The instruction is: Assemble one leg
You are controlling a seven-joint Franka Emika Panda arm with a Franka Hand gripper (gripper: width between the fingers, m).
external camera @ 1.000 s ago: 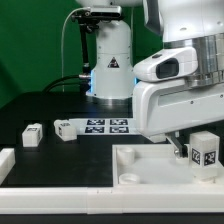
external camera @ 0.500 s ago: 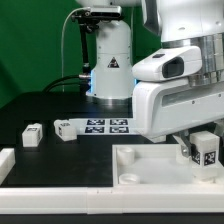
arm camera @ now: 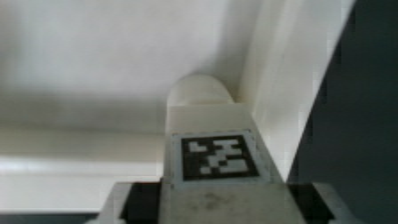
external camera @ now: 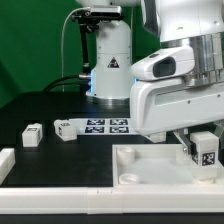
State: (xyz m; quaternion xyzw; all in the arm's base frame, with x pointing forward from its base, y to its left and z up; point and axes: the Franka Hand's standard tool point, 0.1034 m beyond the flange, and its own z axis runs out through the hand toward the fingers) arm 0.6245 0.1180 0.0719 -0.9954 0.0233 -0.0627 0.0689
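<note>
My gripper [external camera: 201, 150] is shut on a white leg [external camera: 205, 152] with a black-and-white tag, held upright over the right part of the large white tray [external camera: 140, 160]. In the wrist view the leg [arm camera: 217, 150] runs out from between the fingers [arm camera: 139, 200], its rounded tip near the tray's raised inner wall [arm camera: 267, 70]. I cannot tell whether the tip touches the tray. Another leg [external camera: 33, 134] lies on the table at the exterior view's left, and one more [external camera: 64, 129] sits beside the marker board.
The marker board [external camera: 104, 126] lies at the back centre in front of the arm's base [external camera: 110, 70]. A white part [external camera: 5, 163] sits at the left edge. A white ledge [external camera: 60, 200] runs along the front.
The gripper has closed on the leg over the last second.
</note>
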